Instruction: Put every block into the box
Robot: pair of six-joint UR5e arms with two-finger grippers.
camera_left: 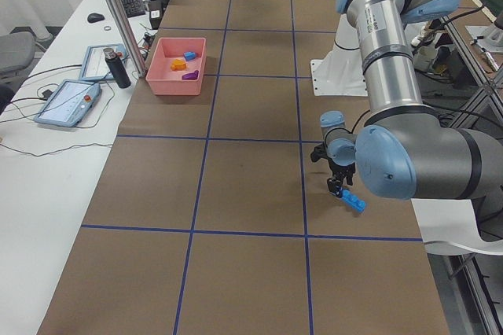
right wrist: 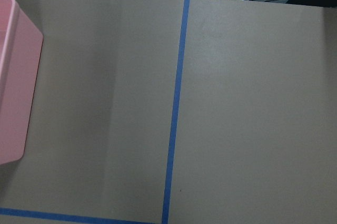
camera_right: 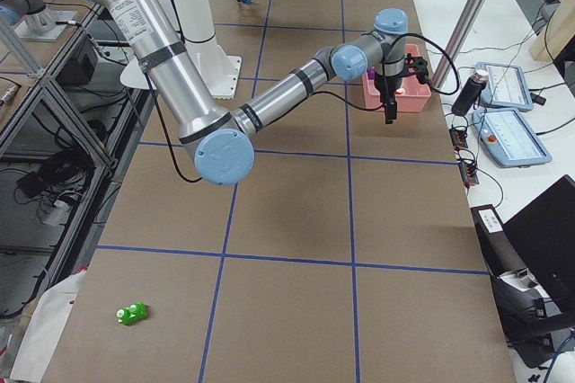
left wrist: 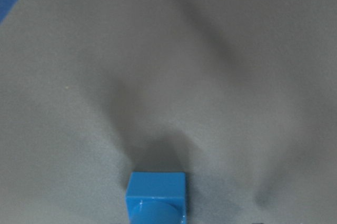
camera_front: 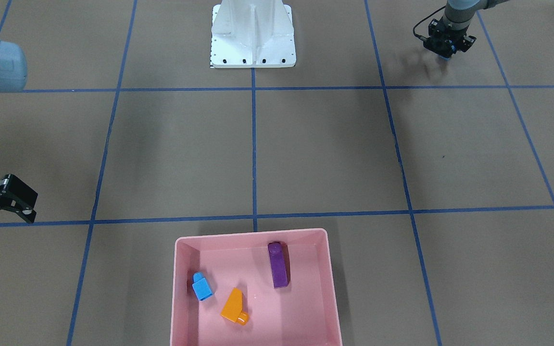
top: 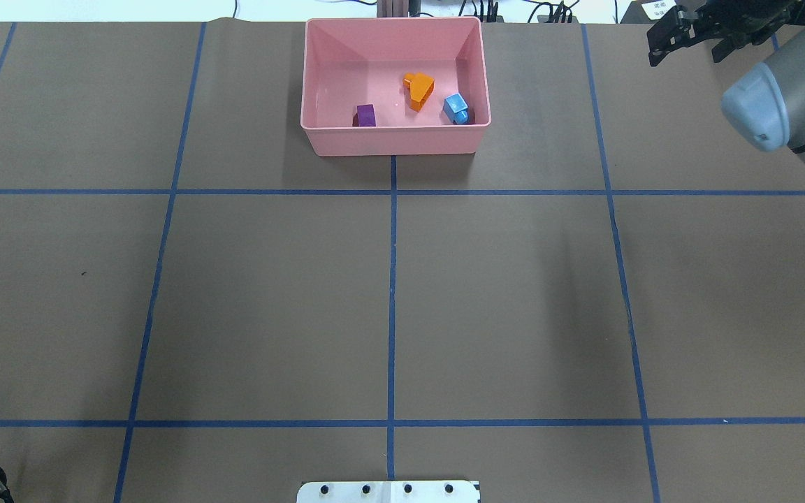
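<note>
The pink box (camera_front: 253, 235) holds a purple block (camera_front: 277, 264), a small blue block (camera_front: 202, 287) and an orange sloped block (camera_front: 233, 306); the same box (top: 395, 127) sits at the far middle in the overhead view. My left gripper (camera_front: 443, 54) hangs low over the table near the robot's side, closing on one end of the long blue block (camera_left: 355, 202), whose end (left wrist: 156, 195) fills the bottom of the left wrist view. My right gripper (camera_front: 31, 205) stands open and empty beside the box. A green block (camera_right: 132, 313) lies alone on the table at the robot's right end.
The white robot base (camera_front: 253, 33) stands at the table's robot side. Blue tape lines grid the brown table. A side bench with tablets and a dark bottle (camera_left: 118, 68) runs past the box's side. The box's outer wall (right wrist: 16, 77) shows at the right wrist view's left.
</note>
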